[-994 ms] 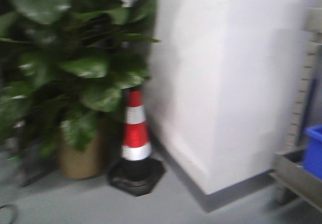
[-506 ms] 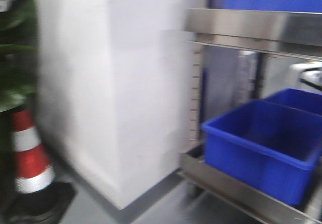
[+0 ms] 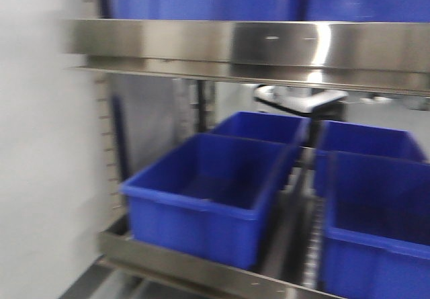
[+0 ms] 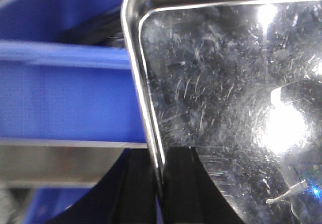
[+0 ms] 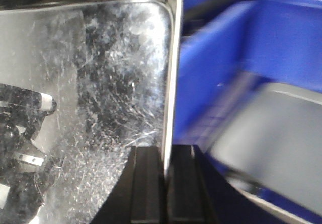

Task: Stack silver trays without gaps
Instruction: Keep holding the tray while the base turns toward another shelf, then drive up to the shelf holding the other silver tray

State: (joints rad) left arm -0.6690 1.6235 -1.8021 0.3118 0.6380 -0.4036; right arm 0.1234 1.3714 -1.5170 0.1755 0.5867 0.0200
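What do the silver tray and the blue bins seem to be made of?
The silver tray looks like polished stainless steel: mirror-like, fine scratches, bright glare. The blue bins look like moulded plastic: even opaque colour, dull sheen, thick rim; blur leaves doubt.

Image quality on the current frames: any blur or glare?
Front view: motion blur everywhere, bins and shelf rail smeared, a highlight on the rail. Left wrist: tray scratches fairly sharp, blown-out glare lower right. Right wrist: tray sharp, blue background streaked.
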